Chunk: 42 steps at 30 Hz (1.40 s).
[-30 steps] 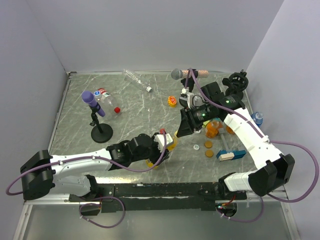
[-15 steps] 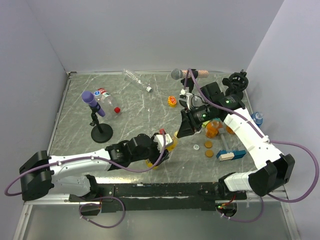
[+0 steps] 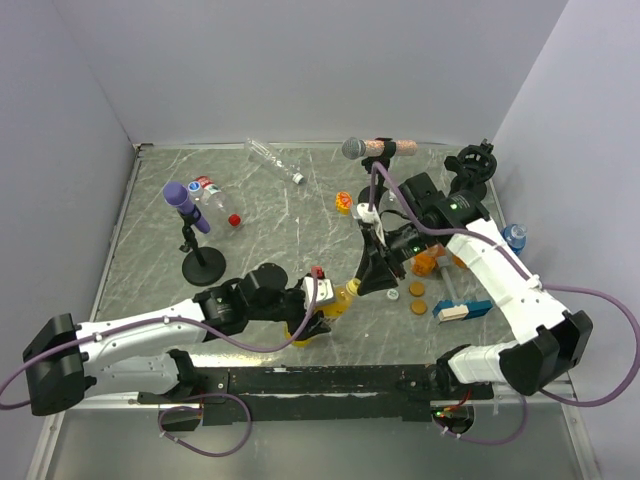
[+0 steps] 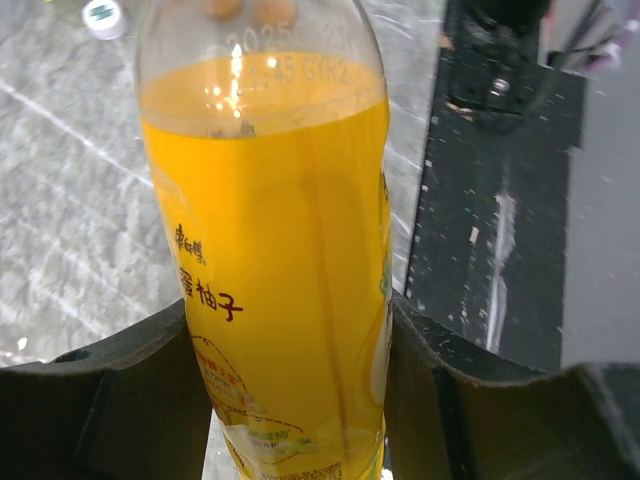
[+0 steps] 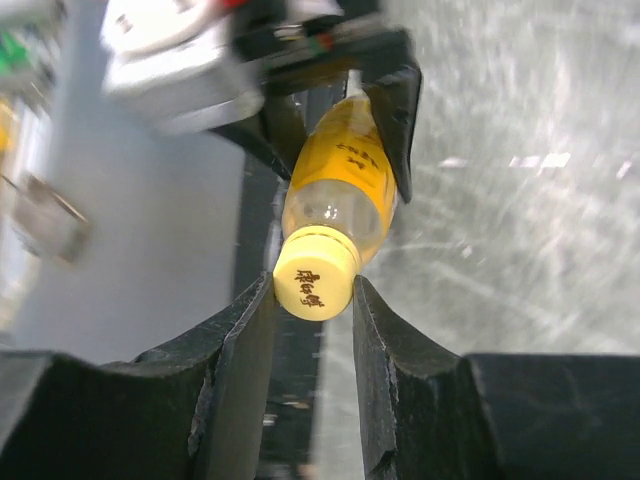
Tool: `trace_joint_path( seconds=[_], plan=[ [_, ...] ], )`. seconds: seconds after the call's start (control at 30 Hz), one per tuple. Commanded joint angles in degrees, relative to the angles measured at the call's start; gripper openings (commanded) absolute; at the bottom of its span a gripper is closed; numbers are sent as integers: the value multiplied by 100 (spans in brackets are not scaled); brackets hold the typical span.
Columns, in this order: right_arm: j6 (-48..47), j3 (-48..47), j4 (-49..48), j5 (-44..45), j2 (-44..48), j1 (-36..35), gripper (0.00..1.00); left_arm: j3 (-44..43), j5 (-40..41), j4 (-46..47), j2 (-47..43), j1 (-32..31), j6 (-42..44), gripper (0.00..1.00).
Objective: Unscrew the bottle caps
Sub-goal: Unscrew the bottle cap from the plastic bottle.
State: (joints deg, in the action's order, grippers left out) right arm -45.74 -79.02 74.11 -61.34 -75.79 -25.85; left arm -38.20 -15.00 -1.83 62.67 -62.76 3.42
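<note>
The yellow cap (image 5: 315,285) is pinched between the closed fingers of the right gripper (image 5: 312,292). It sits on the juice bottle (image 4: 268,250), which is tilted near the middle of the near edge of the tabletop (image 3: 270,215), its body clamped in the left gripper (image 4: 285,400) with jaws half spread. A good turn likely means rolling the right wrist about the neck's line, not pulling, while the left grip stops the body spinning. From above, the cap still shows at the right gripper's fingertips. The neck thread, the bottle's base and whether it touches the tabletop cannot be made out.
</note>
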Motion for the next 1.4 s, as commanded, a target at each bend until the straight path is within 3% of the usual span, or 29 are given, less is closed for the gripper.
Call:
trace_joint_path(
  seconds=[0.0, 0.33, 0.43, 0.53, 0.73, 0.93, 1.13, 1.23, 1.37],
  plan=[
    [-1684, 79, -87, -116, 467, -263, 16, -162, -1091, 614, -352, 255, 440, 5],
    [-676, 80, -677, 377, 381, -369, 22, -302, -1101, 569, -45, 440, 414, 5],
    [-77, -7, -845, 649, 416, -351, 40, -373, -1040, 578, 78, 440, 379, 5],
    [152, -192, -793, 712, 521, -185, 72, -425, -864, 552, 140, 431, 396, 5],
    [837, -43, -1459, 746, 1030, 264, 98, -505, -373, 420, 44, 431, 282, 5],
    [1444, 142, -1891, 922, 1295, 597, 99, -408, 278, 376, -203, 335, 203, 5],
    [1533, -60, -1067, -18, 874, 1046, 99, -522, 1340, 314, -265, 1, 177, 5],
    [1672, -96, -792, 78, 741, 1099, 99, -575, 1718, 358, -238, -104, 107, 5],
    [2698, 89, -1459, 595, 1074, 1117, 99, -557, 2027, 507, -177, -245, -8, 5]
  ],
)
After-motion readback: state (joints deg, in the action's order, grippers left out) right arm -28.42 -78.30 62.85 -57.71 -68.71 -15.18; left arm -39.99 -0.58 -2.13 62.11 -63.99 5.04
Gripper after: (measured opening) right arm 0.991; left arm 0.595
